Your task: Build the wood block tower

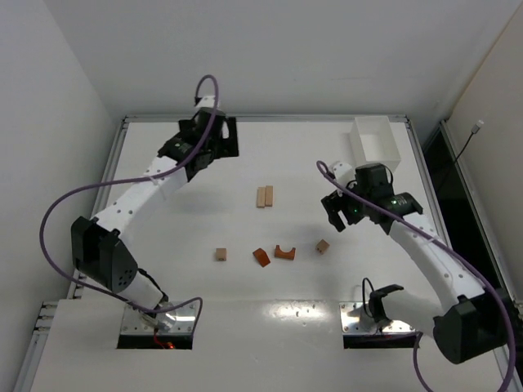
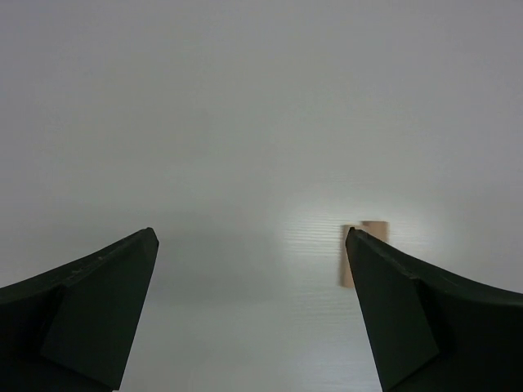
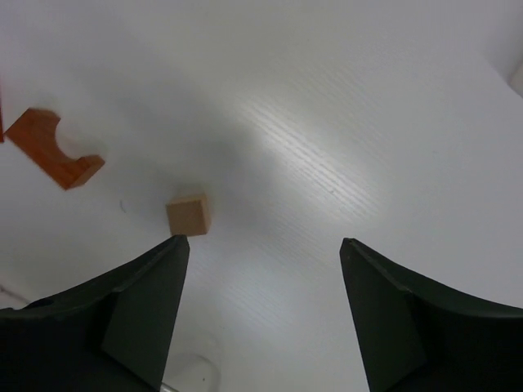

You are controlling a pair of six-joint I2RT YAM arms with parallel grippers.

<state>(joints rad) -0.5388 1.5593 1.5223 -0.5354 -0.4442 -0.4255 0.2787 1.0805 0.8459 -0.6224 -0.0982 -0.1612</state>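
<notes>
We rate the tower as not started: tan bars (image 1: pixel 264 197) lie side by side mid-worktop (image 1: pixel 180 245), w/ two tan cubes (image 1: pixel 221 254), orange wedge (image 1: pixel 261 258) & orange arch (image 1: pixel 284 252) loose in a row nearer the arms, nothing stacked yet; left gripper (image 2: pixel 249 237) & right gripper (image 3: pixel 261 241) gape empty.

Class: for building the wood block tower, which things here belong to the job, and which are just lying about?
Job: two tan bars, left tan cube, right tan cube, orange wedge, orange arch.
Lying about: white tray.

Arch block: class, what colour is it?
The arch block is reddish-orange, clearest in the right wrist view.
</notes>
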